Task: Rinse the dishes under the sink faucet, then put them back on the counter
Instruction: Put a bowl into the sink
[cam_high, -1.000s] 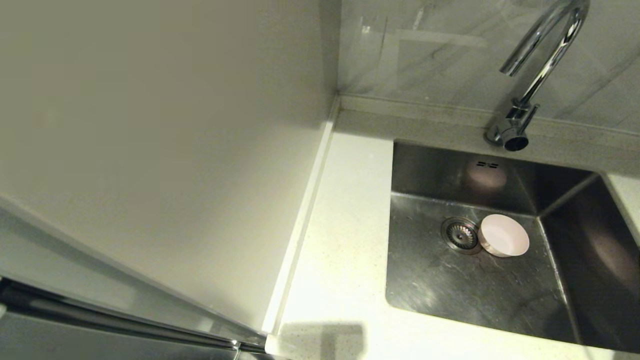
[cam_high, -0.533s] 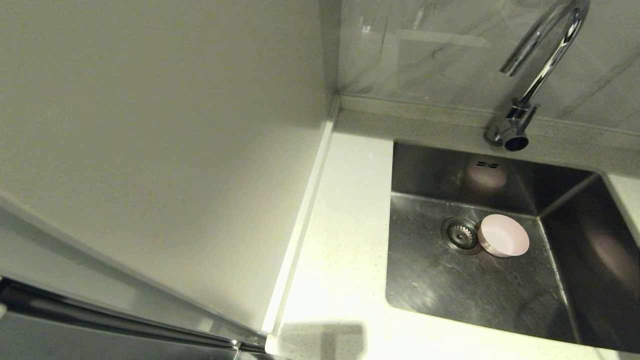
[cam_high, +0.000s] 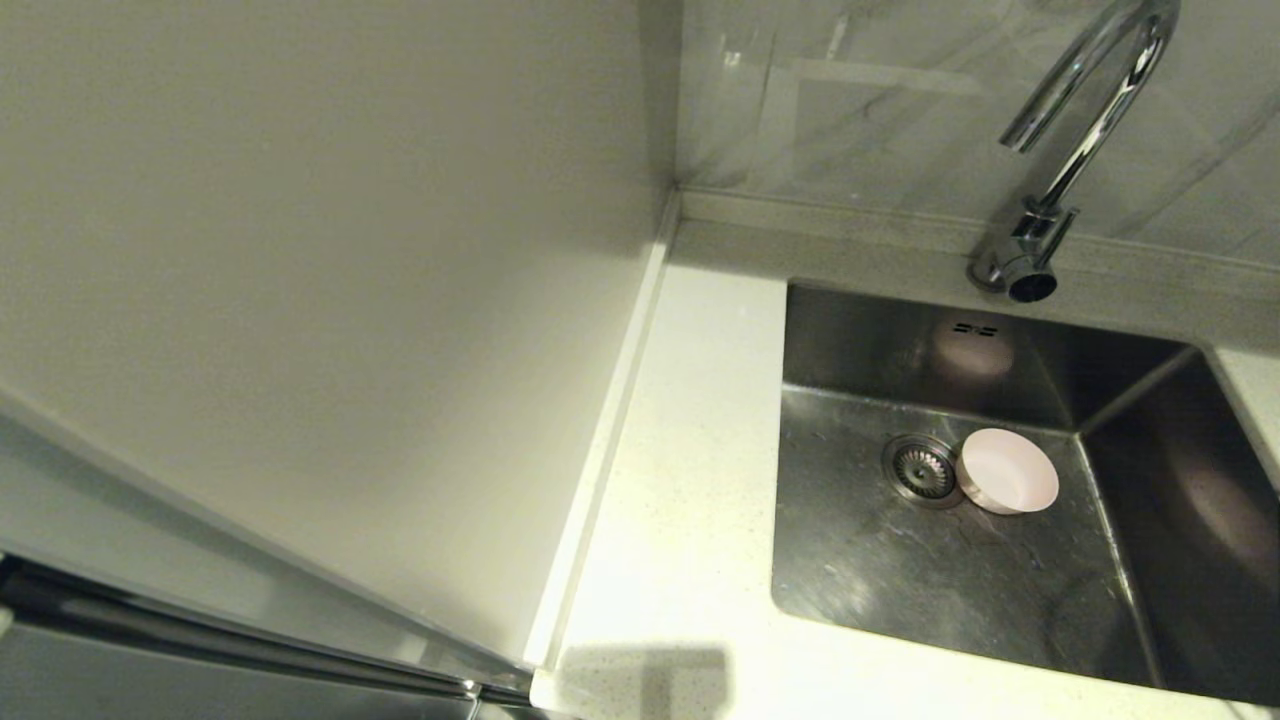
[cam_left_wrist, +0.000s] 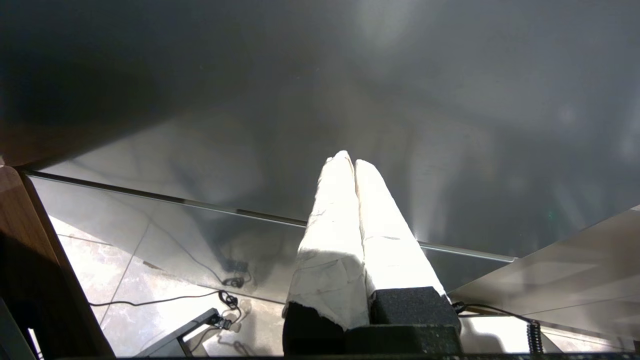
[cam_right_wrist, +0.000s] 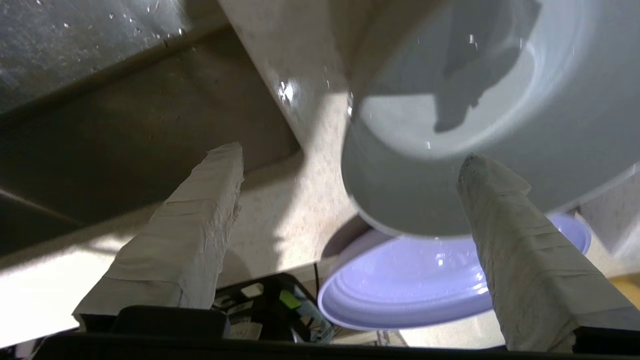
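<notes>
A pale pink bowl (cam_high: 1007, 470) sits upright on the sink (cam_high: 900, 580) floor, touching the round strainer drain (cam_high: 920, 470). The chrome gooseneck faucet (cam_high: 1085, 130) rises behind the basin; no water shows. Neither gripper appears in the head view. In the right wrist view, my right gripper (cam_right_wrist: 350, 167) is open, fingers wide apart. The blue-white bowl (cam_right_wrist: 450, 125) with its grey outside is close in front, one fingertip (cam_right_wrist: 480, 175) overlapping its side. The lilac plate (cam_right_wrist: 400, 285) lies beside it on the speckled counter (cam_right_wrist: 300, 200). My left gripper (cam_left_wrist: 350, 162) is shut and empty, parked facing a dark panel.
A plain cream wall panel (cam_high: 300, 300) fills the left. A strip of white counter (cam_high: 690, 450) runs between it and the basin, with a low raised back edge (cam_high: 820, 215). Two overflow slots (cam_high: 967, 328) mark the basin's back wall. Cables lie on the floor (cam_left_wrist: 150, 300).
</notes>
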